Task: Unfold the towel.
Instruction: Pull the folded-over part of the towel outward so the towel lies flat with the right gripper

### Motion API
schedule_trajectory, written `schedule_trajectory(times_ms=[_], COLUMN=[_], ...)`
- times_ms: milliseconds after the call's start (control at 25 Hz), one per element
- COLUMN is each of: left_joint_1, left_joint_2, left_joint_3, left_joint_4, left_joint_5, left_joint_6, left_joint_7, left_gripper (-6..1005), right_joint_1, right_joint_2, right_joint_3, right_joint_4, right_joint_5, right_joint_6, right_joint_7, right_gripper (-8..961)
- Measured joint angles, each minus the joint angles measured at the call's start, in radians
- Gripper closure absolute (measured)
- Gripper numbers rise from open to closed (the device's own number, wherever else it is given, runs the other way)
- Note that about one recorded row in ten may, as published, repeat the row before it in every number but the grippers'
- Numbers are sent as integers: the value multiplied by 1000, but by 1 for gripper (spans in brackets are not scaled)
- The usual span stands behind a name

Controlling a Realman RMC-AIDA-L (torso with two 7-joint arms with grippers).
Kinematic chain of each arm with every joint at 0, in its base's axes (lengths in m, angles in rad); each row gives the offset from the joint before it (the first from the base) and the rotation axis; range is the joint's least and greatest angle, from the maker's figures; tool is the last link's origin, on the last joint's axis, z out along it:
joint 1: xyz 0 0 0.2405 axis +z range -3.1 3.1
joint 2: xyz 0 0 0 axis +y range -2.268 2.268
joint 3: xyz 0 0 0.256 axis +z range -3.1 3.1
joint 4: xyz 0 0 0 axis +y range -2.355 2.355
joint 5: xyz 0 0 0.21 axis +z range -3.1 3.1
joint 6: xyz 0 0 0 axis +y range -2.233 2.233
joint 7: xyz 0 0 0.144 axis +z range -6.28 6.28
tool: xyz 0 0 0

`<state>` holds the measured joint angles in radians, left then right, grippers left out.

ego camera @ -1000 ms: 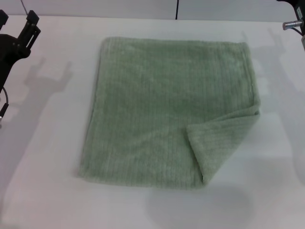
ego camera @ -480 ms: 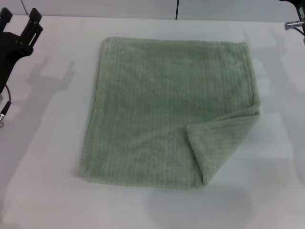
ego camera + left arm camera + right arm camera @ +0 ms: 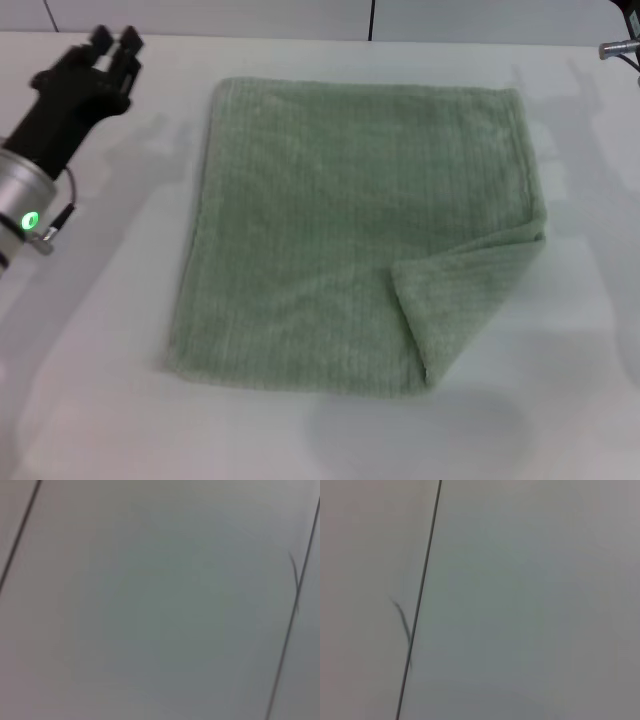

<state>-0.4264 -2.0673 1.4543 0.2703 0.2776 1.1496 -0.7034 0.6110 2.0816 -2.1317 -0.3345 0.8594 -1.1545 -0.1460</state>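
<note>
So the white table (image 3: 100,380) takes up basically the whole head view, and the towel (image 3: 330,220) sits flat in the middle of it, sage green, ribbed, way bigger than either claw. It's mostly spread out already; the one bit left is the folded corner (image 3: 460,300), the near corner on the robot's right, flipped up and inward over the towel so the flap runs diagonally from the towel's right edge down to its near edge. To finish, I'd guess that flap has to be peeled out and away from the towel's center, toward the near right. The left gripper (image 3: 113,42) hangs above the table off the towel's far-left corner, well apart from the cloth, and the whole towel lies between it and the flap. Its two finger tips look close together, nothing in them, but from this angle I honestly can't tell if it's open or closed. Of the right arm (image 3: 620,45) only a sliver shows, past the towel's far-right corner at the edge of the view, and its claw isn't in sight at all. Still, that arm looks like the nearer one to the flap. Room-wise there's bare table on every side of the towel, with a wide strip beyond the flap for it to land on. Both wrist views show only blank pale surface with a dark line, no towel.
</note>
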Motion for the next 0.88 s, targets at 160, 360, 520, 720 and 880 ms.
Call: schedule_trajectory(times_ms=[160, 360, 520, 720, 880], left_joint_1=[-10, -36, -65, -84, -138], left_joint_2=[0, 0, -2, -4, -7], left_joint_3=[85, 150, 201, 233, 345], left_joint_4=[76, 123, 136, 145, 207], left_joint_5=[0, 0, 0, 0, 0], left_joint_6=[-145, -296, -384, -438, -672], left_joint_7=[-50, -99, -117, -121, -148], left_gripper=[647, 764, 859, 958, 967], right_joint_1=[-3, -6, -4, 1, 3], right_joint_2=[0, 0, 0, 0, 0], right_joint_3=[0, 0, 0, 0, 0], right_joint_4=[0, 0, 2, 2, 0], right_joint_5=[3, 5, 6, 4, 0], right_joint_6=[-4, -5, -5, -2, 6], right_joint_7=[0, 0, -1, -1, -7], right_gripper=[173, 173, 173, 173, 173])
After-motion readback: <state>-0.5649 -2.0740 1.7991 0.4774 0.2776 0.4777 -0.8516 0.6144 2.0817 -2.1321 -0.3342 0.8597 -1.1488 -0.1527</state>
